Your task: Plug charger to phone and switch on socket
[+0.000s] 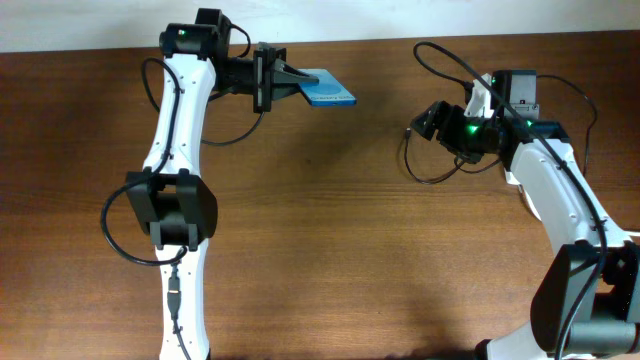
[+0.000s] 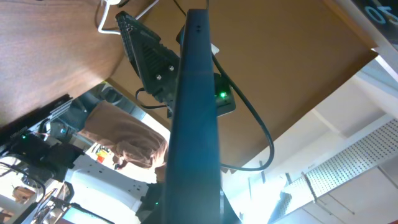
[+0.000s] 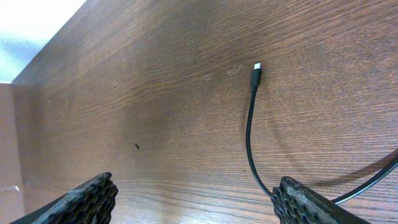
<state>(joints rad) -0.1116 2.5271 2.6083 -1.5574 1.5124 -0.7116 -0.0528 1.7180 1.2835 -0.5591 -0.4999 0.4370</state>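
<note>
Black thin charger; silver tip

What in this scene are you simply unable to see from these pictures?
- Blue rectangular smartphone: edge-on in the left wrist view, so screen and port are hidden.
- Thin black charger cable: its far end runs off the right edge of the right wrist view.
- White power strip: no view shows it clearly.

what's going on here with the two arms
The left gripper is shut on the phone, holding it near the far edge of the table. The right gripper is open and hovers over the charger, whose plug tip lies loose on the wood. The charger is not yet plugged into the phone.
</note>
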